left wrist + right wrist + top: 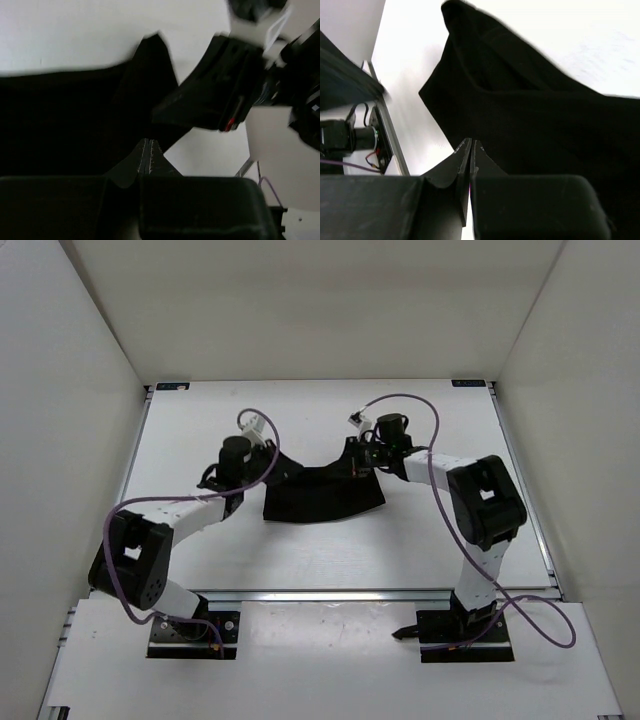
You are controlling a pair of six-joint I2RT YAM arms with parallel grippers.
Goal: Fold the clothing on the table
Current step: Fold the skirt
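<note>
Clothing (322,495) lies on the table, held by neither left gripper (148,152) nor right gripper (470,150).

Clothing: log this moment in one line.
clothing on table | left gripper shut and empty above it | right gripper shut and empty above it | fold unfinished

Black matte clothing (325,498), plain, no markings. Placed on white table (400,550), near the middle, slightly toward the far side. Spread as a wide band, bowed: both upper corners drawn outward, top edge dipping between them, lower hem curved and resting on the surface. Soft folds running from the right corner down into the body. Table flat, thin metal rails along its edges.
</note>
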